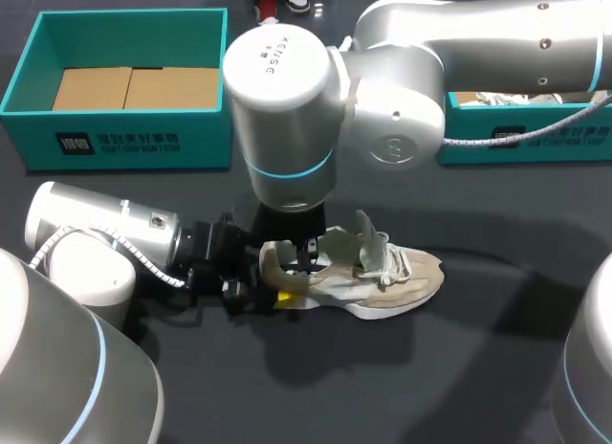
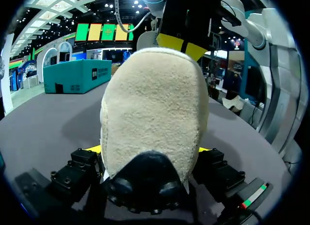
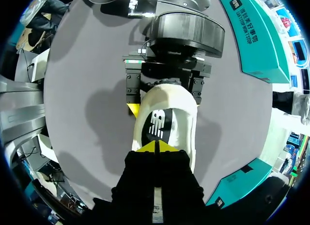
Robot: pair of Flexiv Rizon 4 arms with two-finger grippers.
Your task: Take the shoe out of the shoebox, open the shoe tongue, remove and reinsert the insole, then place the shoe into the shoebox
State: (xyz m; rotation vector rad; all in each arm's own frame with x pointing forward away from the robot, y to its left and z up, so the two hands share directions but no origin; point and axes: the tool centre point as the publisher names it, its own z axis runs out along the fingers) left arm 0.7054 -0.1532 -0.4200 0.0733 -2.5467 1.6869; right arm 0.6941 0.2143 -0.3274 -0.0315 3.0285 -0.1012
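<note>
Looking down from the head view, I see my left fingers [image 1: 284, 299] spread to the width of the heel and clamped on the shoe [image 1: 387, 277] from both sides. In the left wrist view a yellow tip shows at each flank of the heel. My right fingers [image 3: 147, 148] hang straight down into the shoe's mouth, with their yellow tips pressed together and no gap I can make out. The dark insole [image 3: 157, 122] shows just ahead of them. Whether they pinch it or only touch it, I cannot tell.

The right arm [image 1: 282, 99] hides the bench [image 1: 430, 387] behind the heel, and the heel fills the middle of the left wrist view.

The shoe rests on its sole on the dark bench, toe toward three o'clock, tongue [image 1: 368, 232] standing up. The teal shoebox [image 1: 115, 143] stands open at ten o'clock from the shoe, well apart. A second teal box [image 1: 535, 138] sits at two o'clock, partly behind the right arm.
</note>
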